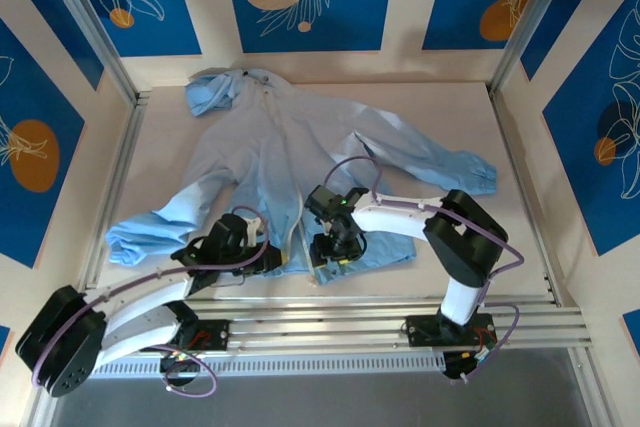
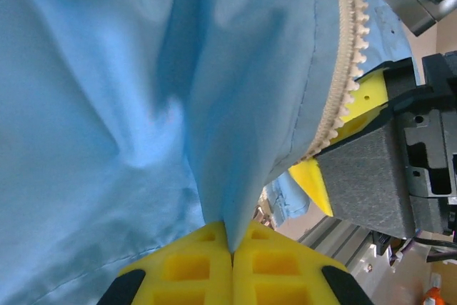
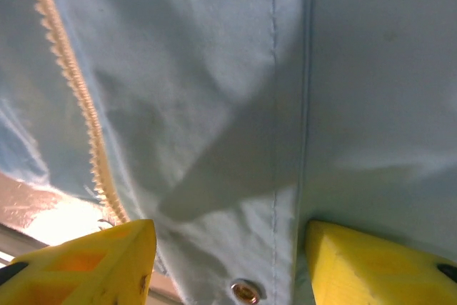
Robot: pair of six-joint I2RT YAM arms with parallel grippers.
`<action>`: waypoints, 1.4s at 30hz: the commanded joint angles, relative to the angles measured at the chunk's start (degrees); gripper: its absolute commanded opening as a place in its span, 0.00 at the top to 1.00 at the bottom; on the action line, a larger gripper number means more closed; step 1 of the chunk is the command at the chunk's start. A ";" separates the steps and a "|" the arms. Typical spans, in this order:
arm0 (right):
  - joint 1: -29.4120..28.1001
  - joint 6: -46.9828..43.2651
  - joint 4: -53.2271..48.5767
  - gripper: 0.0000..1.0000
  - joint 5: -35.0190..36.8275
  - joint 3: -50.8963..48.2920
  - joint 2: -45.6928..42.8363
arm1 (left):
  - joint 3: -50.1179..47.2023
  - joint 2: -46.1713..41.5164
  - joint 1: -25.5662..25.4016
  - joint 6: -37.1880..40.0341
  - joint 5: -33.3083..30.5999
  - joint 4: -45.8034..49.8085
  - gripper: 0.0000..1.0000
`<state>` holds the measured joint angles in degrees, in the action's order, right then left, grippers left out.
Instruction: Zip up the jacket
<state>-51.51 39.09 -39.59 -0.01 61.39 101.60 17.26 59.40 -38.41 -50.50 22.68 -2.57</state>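
The large light-blue thin fabric hooded jacket (image 1: 300,137) lies spread on the pale tabletop (image 1: 470,107), hood toward the far wall and hem along the near edge, where both arms work. The left gripper (image 2: 232,244) is clenched on a raised fold of the left front panel, just beside the pale toothed zipper strip (image 2: 344,62). It probably holds that side lifted and taut (a slack edge would make the teeth hard to line up). The right gripper (image 3: 230,237) has its yellow fingers (image 3: 93,266) spread, with the right panel's hem and a small metal snap (image 3: 245,291) between them and nothing pinched, seemingly poised to take that edge. No brand, label or readable writing shows on the cloth.
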 commanded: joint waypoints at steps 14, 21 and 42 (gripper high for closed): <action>-2.18 -0.28 4.53 0.90 9.94 0.93 -9.98 | 6.39 2.30 1.12 1.29 -0.61 0.45 1.00; 4.46 -2.38 1.99 0.96 6.34 3.38 -17.49 | 6.33 10.52 3.18 -6.25 -1.65 -14.17 1.00; 1.50 -3.28 38.04 0.54 -4.74 -21.55 -22.26 | 8.94 34.61 3.35 -11.39 7.22 -39.66 1.00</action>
<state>-49.93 39.31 -8.19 -2.55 41.12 80.88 25.89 93.23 -35.64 -62.52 27.53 -36.49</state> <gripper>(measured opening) 0.434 0.056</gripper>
